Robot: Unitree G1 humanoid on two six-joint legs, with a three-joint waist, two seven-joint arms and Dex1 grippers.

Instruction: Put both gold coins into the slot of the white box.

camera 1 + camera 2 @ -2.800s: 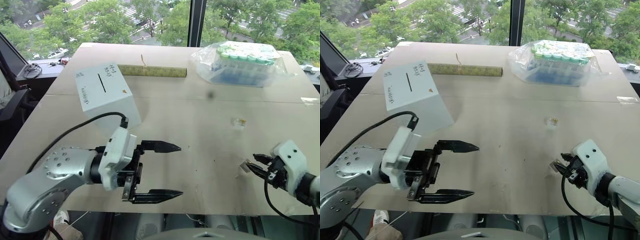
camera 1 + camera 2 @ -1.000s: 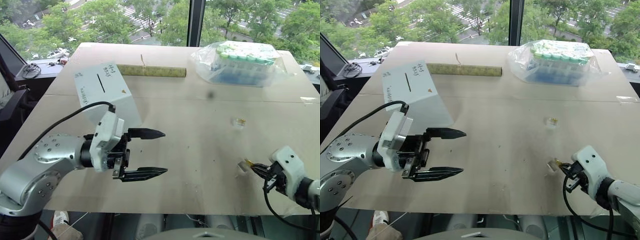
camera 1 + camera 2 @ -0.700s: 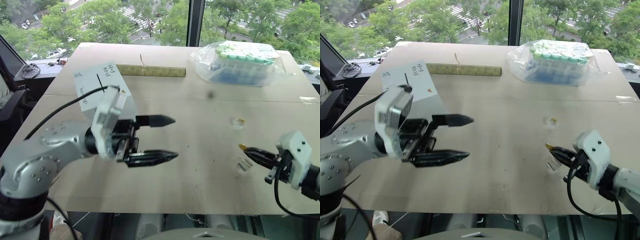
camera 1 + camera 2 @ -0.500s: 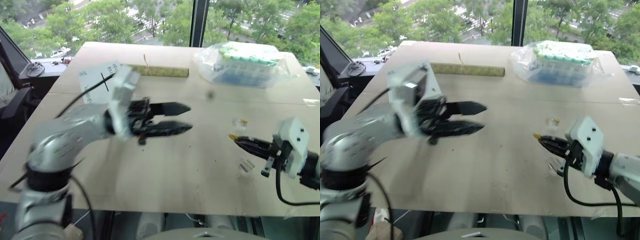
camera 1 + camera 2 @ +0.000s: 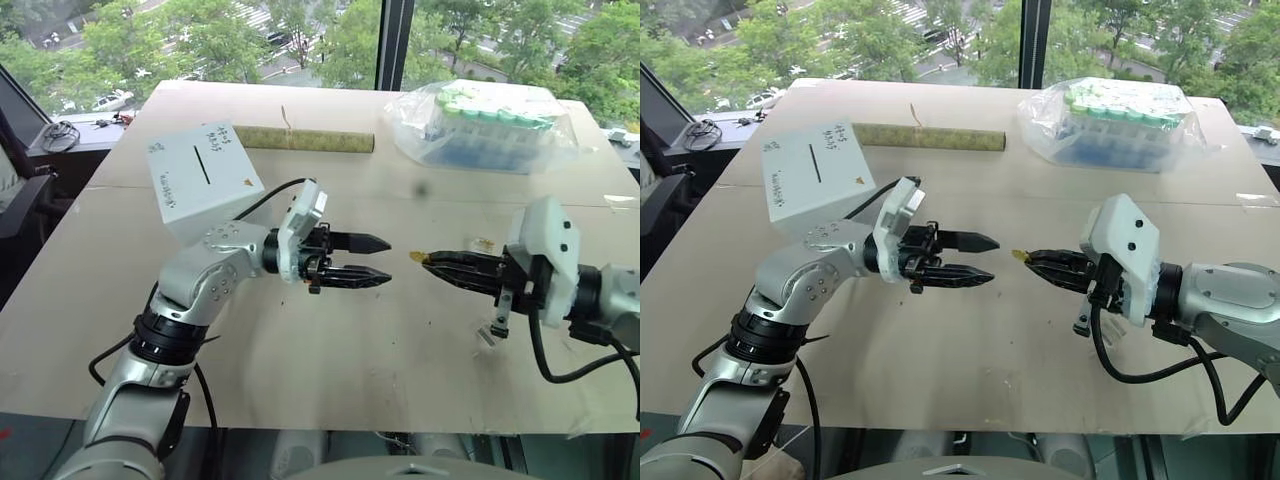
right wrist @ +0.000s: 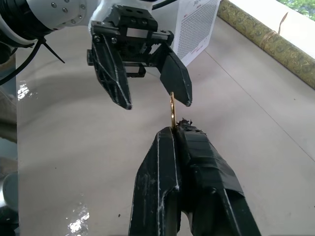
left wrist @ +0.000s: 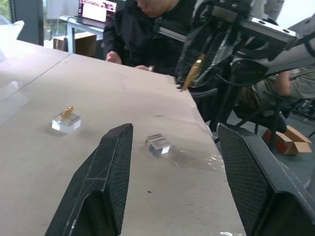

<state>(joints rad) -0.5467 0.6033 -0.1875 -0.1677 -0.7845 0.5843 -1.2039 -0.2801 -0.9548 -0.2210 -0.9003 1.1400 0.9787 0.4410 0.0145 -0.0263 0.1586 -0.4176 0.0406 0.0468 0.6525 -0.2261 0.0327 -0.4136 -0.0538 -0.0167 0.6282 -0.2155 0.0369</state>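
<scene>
pinching one of the gold coins (image 6: pixel 172 109) by its lower edge, the right gripper (image 5: pixel 1031 258) has its fingers pressed together on the disc, which stands on edge beyond the tips. the coin hangs in the air above the middle of the table (image 5: pixel 330 350), pointed toward the left gripper (image 5: pixel 383 260). that gripper faces it from the left, jaws parted with nothing between them, just short of the coin.

the coin looks thin, rigid and light, with a smooth shiny face, so i judge it slippery and easy to flick out of a hold. only a narrow rim sits inside the right fingertips, leaving most of the disc free. if a handover is meant, the sensible place to take it is across the two flat faces on the exposed upper part, pads square to the disc rather than on the edge, where it would likely skate sideways.

the second gold coin (image 7: pixel 67 111) stands in a small clear holder (image 7: pixel 66 122) on the table, toward the right. another clear holder (image 7: pixel 158 144) lies empty beside it.

the white box (image 5: pixel 205 188) sits at the far left, tilted, its slot (image 5: pixel 203 167) facing up. the slit is narrow, so the coin probably has to arrive edge-first and lined up with it.
</scene>
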